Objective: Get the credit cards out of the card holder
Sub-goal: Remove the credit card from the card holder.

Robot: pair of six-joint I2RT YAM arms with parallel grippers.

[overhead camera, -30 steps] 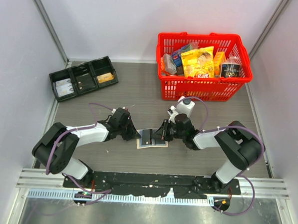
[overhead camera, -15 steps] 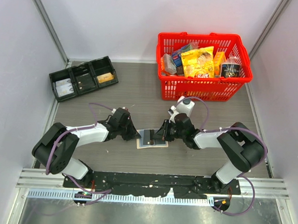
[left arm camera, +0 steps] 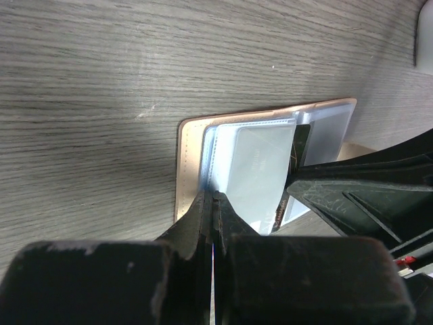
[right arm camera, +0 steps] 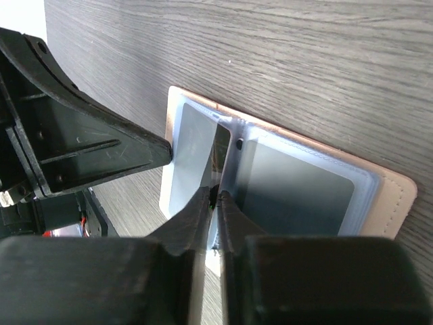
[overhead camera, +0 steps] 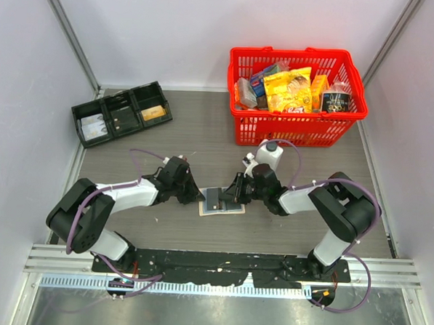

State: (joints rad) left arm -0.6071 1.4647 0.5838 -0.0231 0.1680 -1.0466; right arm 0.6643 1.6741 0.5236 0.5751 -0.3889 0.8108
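**Change since the earlier views.** The right arm's elbow is sitting slightly further toward 9 o'clock than half a second ago. The card holder (overhead camera: 222, 201) and the left arm are lying where they were.

**Overhead view.** The card holder is lying open and flat on the table (overhead camera: 203, 140), just toward 6 o'clock of the table's centre, between the two arms. The left gripper (overhead camera: 198, 196) is meeting it at its 9 o'clock edge. The right gripper (overhead camera: 235, 194) is reaching onto it from its 2 o'clock side. A red basket (overhead camera: 291, 130) of packaged goods is standing at 1 o'clock, and a black three-compartment tray (overhead camera: 124, 132) is lying at 10 o'clock, both well apart from the holder.

**Left wrist view.** The left gripper's fingers are pressing together, with only a hairline between them. Their tips are lying on the clear sleeves just inside the tan cover's edge. Whether a sleeve is caught between them cannot be told. The right gripper's dark body is entering from 3 o'clock.

**Right wrist view.** The right gripper's fingers are likewise closing together. Their tips are resting at the fold between two clear sleeves, where a dark sliver is showing. Whether they are pinching it cannot be told. The left gripper is pointing in from 9 o'clock, its tip touching the far sleeve.
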